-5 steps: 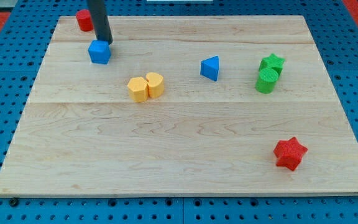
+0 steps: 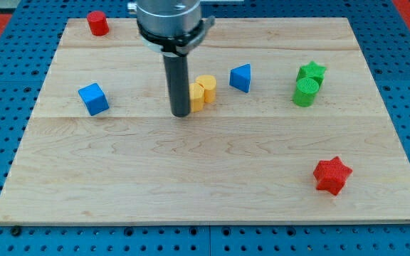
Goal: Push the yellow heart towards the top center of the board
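Pushing done from the left: my tip (image 2: 181, 114) jumped from the far-left blue cube (image 2: 93, 98) to the yellow pair's near-left side, touching. Yellow heart (image 2: 206, 87) and the other yellow block (image 2: 196, 94) shifted right and slightly farther; the cube slid nearer and left. Heart sits mid-tabletop (image 2: 191, 185), still short of far centre. No jaws, just a rod holding nothing. Blocks look like matte plastic; tabletop is pale wood grain.
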Motion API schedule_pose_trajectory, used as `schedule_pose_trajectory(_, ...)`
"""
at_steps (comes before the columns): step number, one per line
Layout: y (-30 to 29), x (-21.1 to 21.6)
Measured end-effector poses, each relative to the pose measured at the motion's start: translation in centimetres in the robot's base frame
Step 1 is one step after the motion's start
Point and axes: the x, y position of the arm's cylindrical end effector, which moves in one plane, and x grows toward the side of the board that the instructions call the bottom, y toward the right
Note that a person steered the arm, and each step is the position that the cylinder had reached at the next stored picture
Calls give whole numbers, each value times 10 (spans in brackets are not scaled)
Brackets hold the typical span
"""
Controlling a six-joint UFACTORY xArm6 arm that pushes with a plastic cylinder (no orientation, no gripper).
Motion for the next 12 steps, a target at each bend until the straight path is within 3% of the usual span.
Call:
schedule_pose_trajectory(1,27,14)
schedule_pose_trajectory(4,38,-36)
schedule_pose_trajectory(8,17,-172)
schedule_pose_trajectory(10,8,-157)
schedule_pose_trajectory(12,-25,-171)
